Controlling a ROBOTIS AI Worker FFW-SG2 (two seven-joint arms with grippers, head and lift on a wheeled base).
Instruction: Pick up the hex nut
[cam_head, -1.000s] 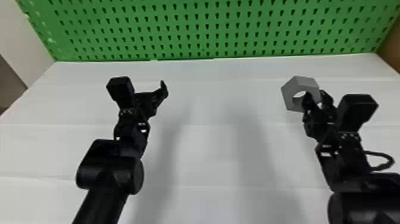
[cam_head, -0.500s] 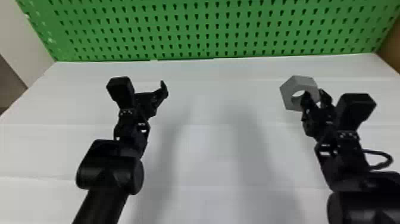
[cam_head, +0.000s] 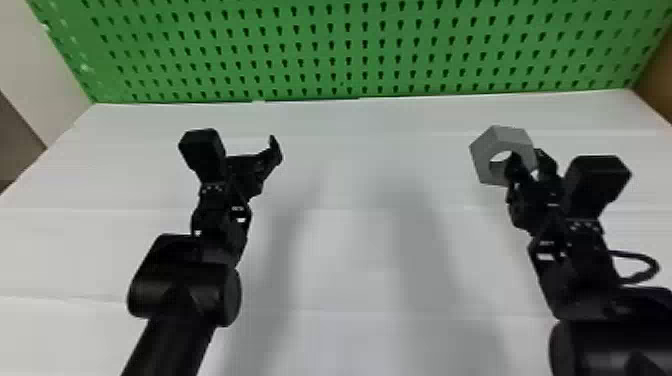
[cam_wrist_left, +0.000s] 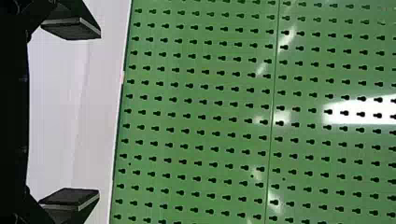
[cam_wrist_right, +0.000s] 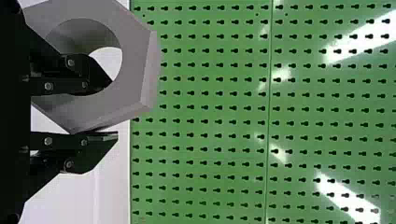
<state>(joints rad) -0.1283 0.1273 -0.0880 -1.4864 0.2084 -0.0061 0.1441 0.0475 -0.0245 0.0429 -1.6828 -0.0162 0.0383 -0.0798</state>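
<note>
on the left of the head view, the left gripper is over the white surface. its flat black fingers stand wide apart with nothing between them. a black block sits just beside it on the same arm.

well over to the right is the grey hex nut, at the tips of the right gripper. that gripper is closed on the nut's wall: one finger is inside the round hole and the other is against an outer side. the nut stands on edge, its hole facing roughly toward the head camera; whether it touches the surface, i can't tell. farther right are another black block and, lower down, a loop of black cable.

the white surface reaches across under both arms, with faint seams running crosswise and soft shadows between the arms. at the far left is a pale wall. a green pegboard with rows of dark keyhole slots rises along the back edge, bright reflections showing on it in the wrist views. at the far right is a brown panel.
</note>
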